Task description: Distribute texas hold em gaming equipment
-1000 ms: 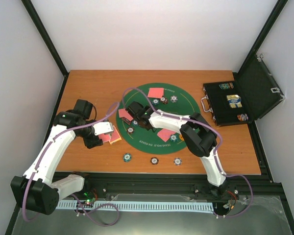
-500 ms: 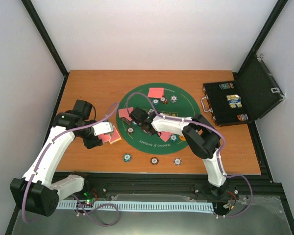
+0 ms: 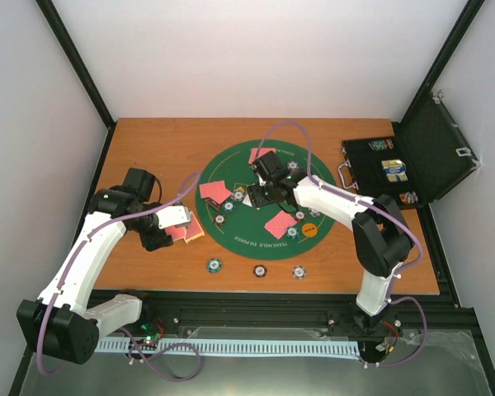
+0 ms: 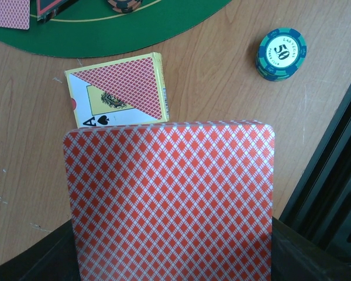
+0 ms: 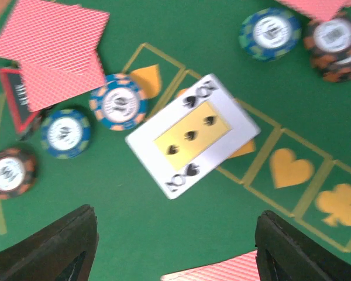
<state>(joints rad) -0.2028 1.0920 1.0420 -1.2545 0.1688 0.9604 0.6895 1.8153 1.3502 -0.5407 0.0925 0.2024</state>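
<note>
Seen from above, the left gripper [image 3: 176, 221] was held low over the wooden table [image 3: 148, 140], just left of the round green felt mat [image 3: 318, 177]; the right gripper [image 3: 258, 195] was stretched over the mat's middle, near two red-backed cards [image 3: 215, 192] laid on the felt; an orange round button [image 3: 311, 230] was placed on the mat's near right part; three poker chips [image 3: 260, 270] were lined up on the wood by the front edge; an open black case [image 3: 379, 177] was set at the far right. In the left wrist view, the fingers [image 4: 41, 266] were closed on a stack of red-backed cards [image 4: 169, 199] held above the wood; a card box [image 4: 120, 91] was seen just beyond it, and a green chip marked 50 [image 4: 281, 54] to its right. In the right wrist view, the fingers [image 5: 55, 249] were spread wide with nothing gripped; a face-up three of spades [image 5: 192, 136] was laid flat on the felt between them, with striped chips [image 5: 119, 101] beside it.
</note>
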